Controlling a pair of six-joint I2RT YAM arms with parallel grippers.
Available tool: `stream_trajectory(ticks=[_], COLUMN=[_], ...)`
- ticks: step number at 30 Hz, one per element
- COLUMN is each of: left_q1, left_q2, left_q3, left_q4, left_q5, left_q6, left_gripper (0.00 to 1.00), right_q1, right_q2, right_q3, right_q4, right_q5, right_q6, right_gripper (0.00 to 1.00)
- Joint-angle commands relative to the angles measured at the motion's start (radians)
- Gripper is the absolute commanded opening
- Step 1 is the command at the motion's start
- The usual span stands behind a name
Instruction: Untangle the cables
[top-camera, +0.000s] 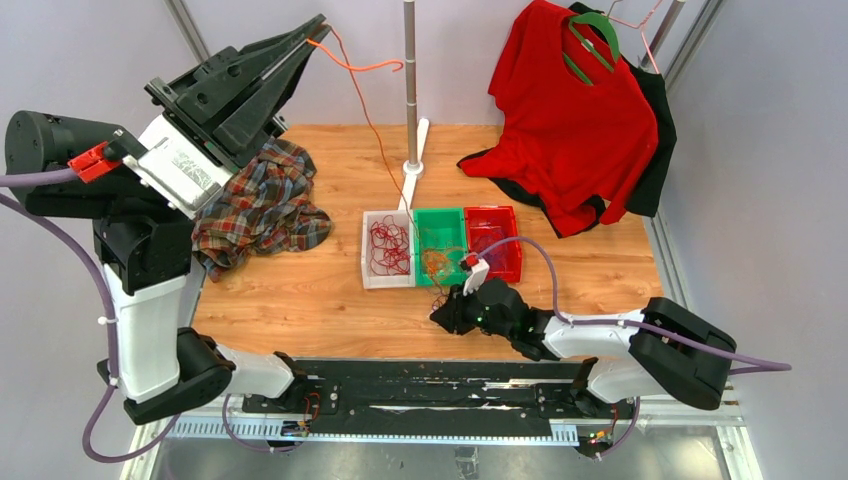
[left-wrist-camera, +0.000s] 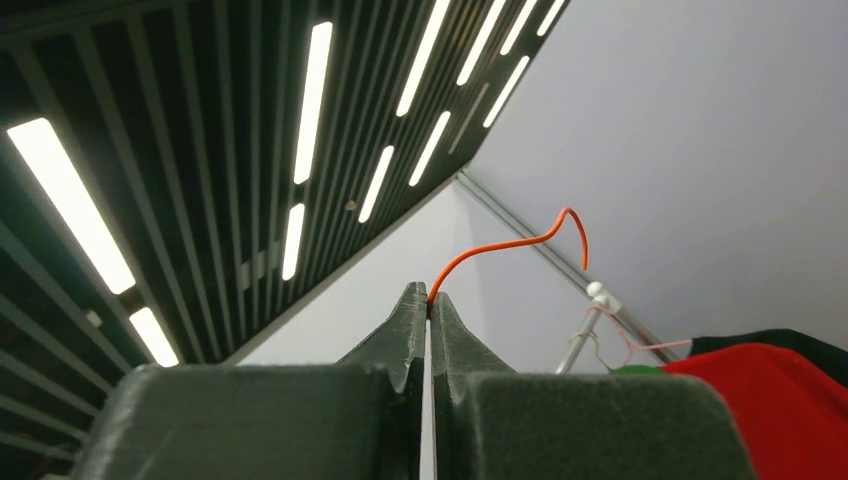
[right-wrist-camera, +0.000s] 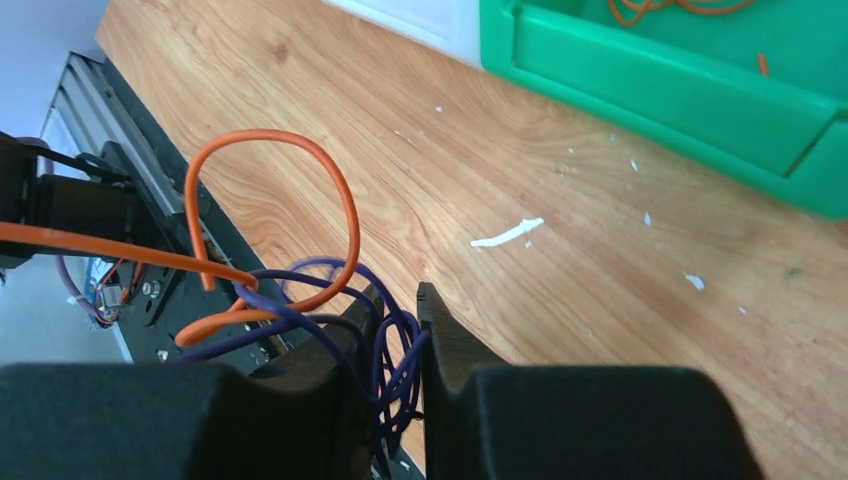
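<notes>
My left gripper (top-camera: 316, 32) is raised high at the back left, shut on the end of a thin orange cable (top-camera: 372, 125). The cable runs down toward the bins. In the left wrist view the jaws (left-wrist-camera: 430, 303) pinch the orange cable (left-wrist-camera: 500, 245), which curls upward. My right gripper (top-camera: 445, 318) is low over the table's front edge. In the right wrist view it (right-wrist-camera: 398, 305) is closing on a bunch of purple cables (right-wrist-camera: 398, 352), with an orange cable loop (right-wrist-camera: 345, 215) tangled through them. Red cables (top-camera: 388, 248) lie in the white bin, orange-brown cables (top-camera: 437, 262) in the green one.
A white bin (top-camera: 366, 250), a green bin (top-camera: 440, 213) and a red bin (top-camera: 516, 250) stand in a row mid-table. The green bin also shows in the right wrist view (right-wrist-camera: 680, 90). A plaid shirt (top-camera: 262, 205) lies left. A pole stand (top-camera: 411, 90) and a hanging red shirt (top-camera: 570, 110) are behind.
</notes>
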Motion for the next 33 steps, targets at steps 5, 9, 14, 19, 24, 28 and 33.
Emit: stream_trajectory(ticks=[5,9,14,19,24,28,33], left_q1=[-0.006,-0.006,-0.007,-0.009,-0.016,-0.016,-0.017], left_q2=[0.043,0.143,0.17,0.153,0.144,-0.012,-0.085], left_q3=[0.053,0.208,0.216,0.156,0.133,-0.167,-0.335], left_q4=[0.336,0.466,0.608,0.646,0.667,0.664,0.659], left_q5=[-0.202,-0.29,-0.339,-0.361,-0.38,-0.264,-0.219], left_q6=[0.215,0.258,0.298,0.291,0.256,0.19,0.137], left_gripper=[0.0,0.0,0.0,0.01,0.0,0.0,0.0], right_q1=[0.014,0.014,0.015,0.017,0.029,0.06,0.06], right_q2=[0.016,0.025,0.019,-0.022,-0.087,-0.211,-0.325], right_q3=[0.02,0.032,0.079,0.1,0.133,0.152,0.164], right_q4=[-0.179,-0.239,-0.357,-0.472,-0.554,-0.524,-0.447], right_q5=[0.091,0.129,0.165,0.202,0.224,0.21,0.137], right_q6=[0.051,0.077,0.077,0.094,0.045,-0.096,-0.249], right_gripper=[0.07,0.04,0.04,0.04,0.25,0.56,0.69])
